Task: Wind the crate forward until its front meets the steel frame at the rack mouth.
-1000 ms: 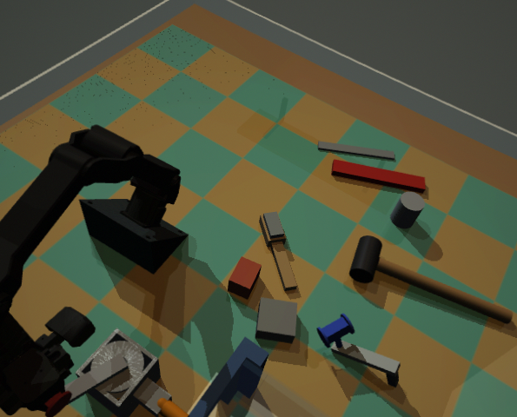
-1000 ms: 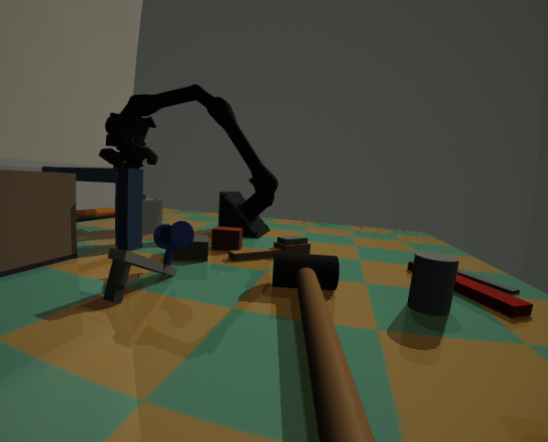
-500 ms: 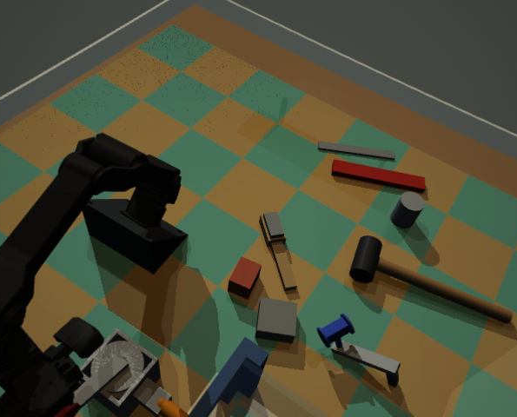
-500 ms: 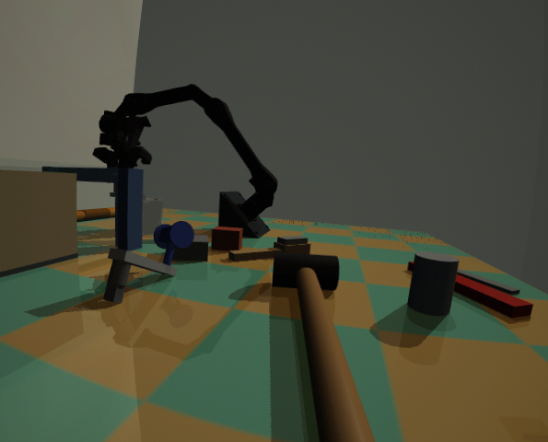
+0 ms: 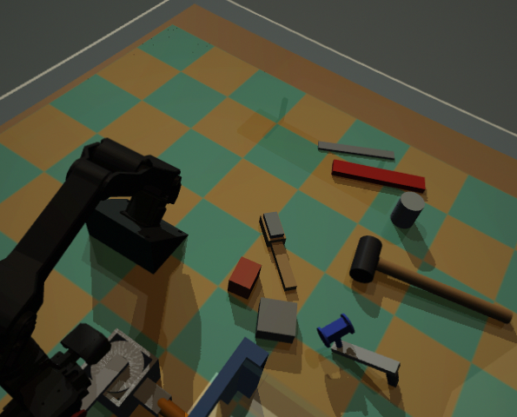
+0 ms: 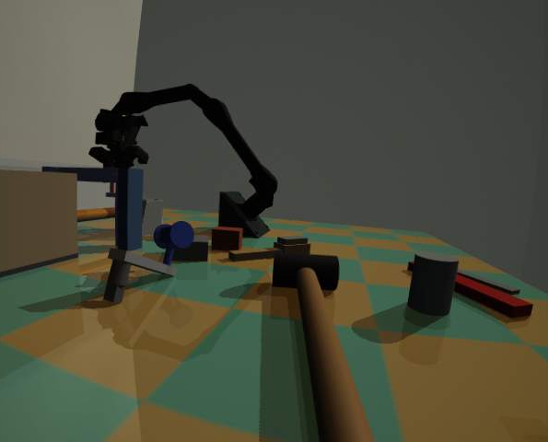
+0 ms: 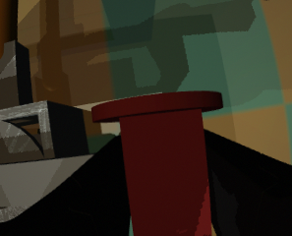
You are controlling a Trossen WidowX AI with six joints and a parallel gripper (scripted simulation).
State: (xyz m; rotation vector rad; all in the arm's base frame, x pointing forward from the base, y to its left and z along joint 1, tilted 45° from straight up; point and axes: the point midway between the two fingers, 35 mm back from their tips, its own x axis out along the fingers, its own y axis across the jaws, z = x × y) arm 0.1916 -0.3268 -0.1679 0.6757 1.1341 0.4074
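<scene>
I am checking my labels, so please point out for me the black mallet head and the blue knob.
black mallet head (image 5: 365,259) (image 6: 305,271): top and exterior, its side
blue knob (image 5: 335,330) (image 6: 181,234): top, its middle; exterior, its round end

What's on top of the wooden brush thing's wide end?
A grey block lies on its wide end. The wood right under the block is covered, so I can't see it.

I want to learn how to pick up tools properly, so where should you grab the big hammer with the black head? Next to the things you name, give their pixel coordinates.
I'd take its wooden handle (image 5: 411,276) (image 6: 317,328) close to the black head (image 5: 365,259) (image 6: 306,271), coming from above, one finger along each long side. The handle is slim, round and lying down, while the head is much thicker and probably heavier.
</scene>
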